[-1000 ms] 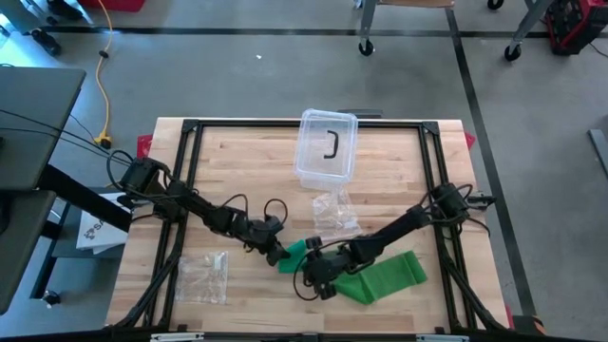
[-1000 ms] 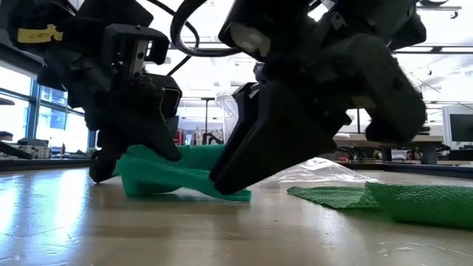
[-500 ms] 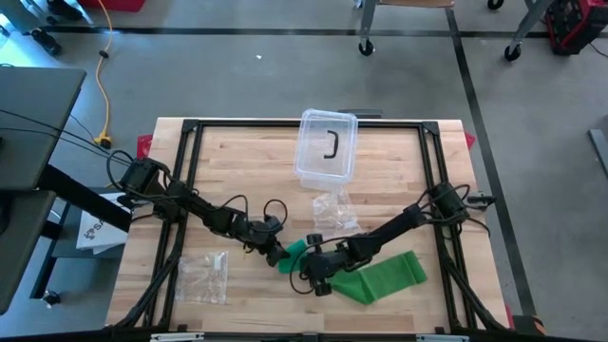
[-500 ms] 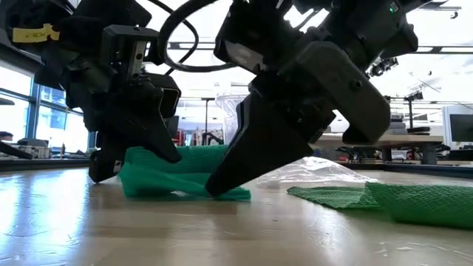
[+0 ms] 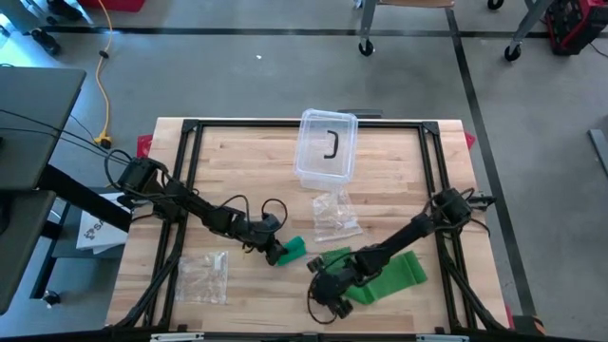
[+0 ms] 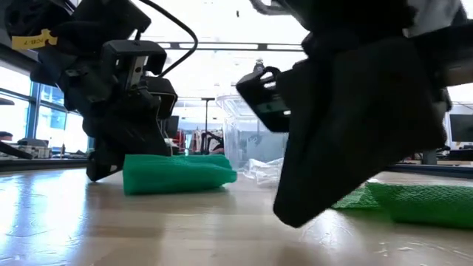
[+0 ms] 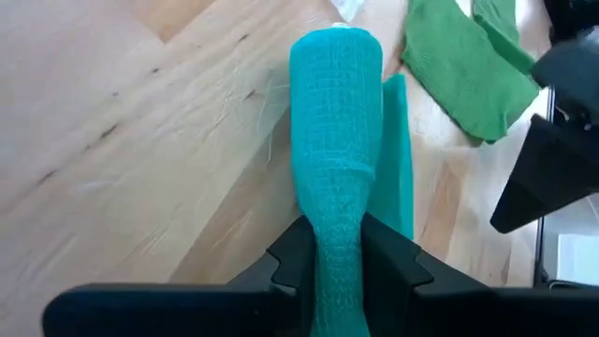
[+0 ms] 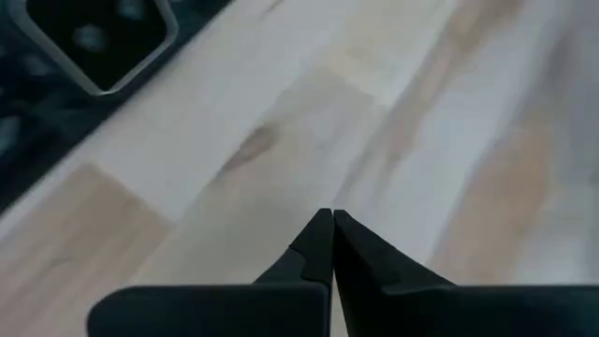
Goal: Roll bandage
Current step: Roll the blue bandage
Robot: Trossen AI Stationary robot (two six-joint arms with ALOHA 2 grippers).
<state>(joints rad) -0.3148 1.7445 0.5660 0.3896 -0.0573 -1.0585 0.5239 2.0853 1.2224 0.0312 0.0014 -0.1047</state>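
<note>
The green bandage is partly rolled. Its roll (image 5: 294,249) lies on its side on the wood, with my left gripper (image 5: 277,255) shut on the left end. In the left wrist view the roll (image 7: 332,140) stretches away from the fingers, a flat tail (image 7: 398,159) beside it. The loose strip (image 5: 394,271) lies flat toward the table's right. My right gripper (image 5: 321,296) is shut and holds nothing, over bare wood near the front edge, to the right of the roll; its closed tips (image 8: 329,217) show above the tabletop. In the low view it (image 6: 295,214) looms dark in front. My left gripper pinches the roll's near end (image 7: 337,245) between its two fingers, where the roll is squeezed narrower. The fingers come slanting down from the table's left and lie along the roll. The roll (image 6: 177,174) rests level on the table.
A clear plastic box (image 5: 327,147) with a black part inside stands at the far middle. A crumpled clear bag (image 5: 334,214) lies just beyond the bandage, another clear bag (image 5: 204,275) near the front left. A black frame (image 5: 190,133) edges the table.
My right gripper has shut, left the bandage beside the roll, and drawn back toward the table's near edge, turning at the wrist. The flat layer that lay spread in front of the roll no longer shows there in the low view; the roll looks rounder.
</note>
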